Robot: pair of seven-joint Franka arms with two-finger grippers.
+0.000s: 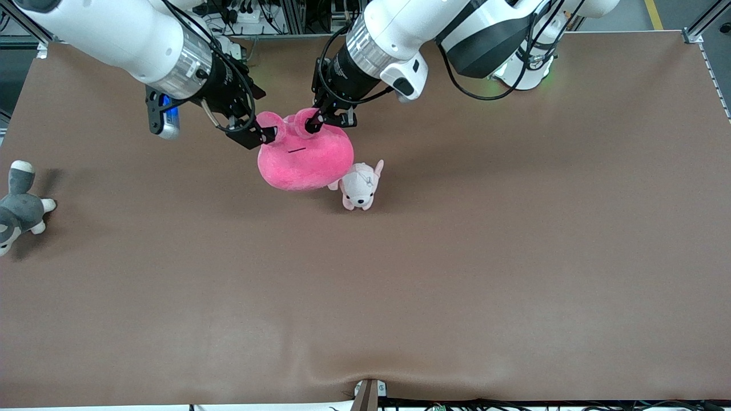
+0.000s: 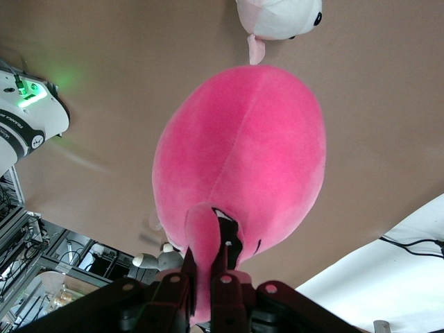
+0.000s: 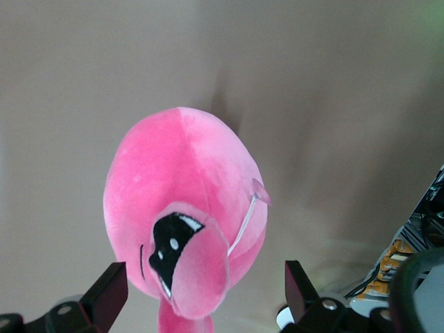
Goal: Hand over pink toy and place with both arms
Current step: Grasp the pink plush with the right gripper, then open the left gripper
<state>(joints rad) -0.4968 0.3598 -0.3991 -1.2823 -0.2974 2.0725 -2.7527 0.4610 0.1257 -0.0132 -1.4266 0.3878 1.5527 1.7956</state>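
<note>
Pink toy (image 1: 304, 160) hanging above the brown table (image 1: 514, 257), the landmark here, its lower edge just beside a small pale pink-and-white puppy plush (image 1: 360, 187) lying on that table. Left gripper (image 1: 316, 121), over the table, is clamped on one bulging eye of the toy. Right gripper (image 1: 264, 135) has fingers spread apart around the other eye, not closed. A grey-and-white plush animal (image 1: 20, 208) lies at the table's right-arm end.
</note>
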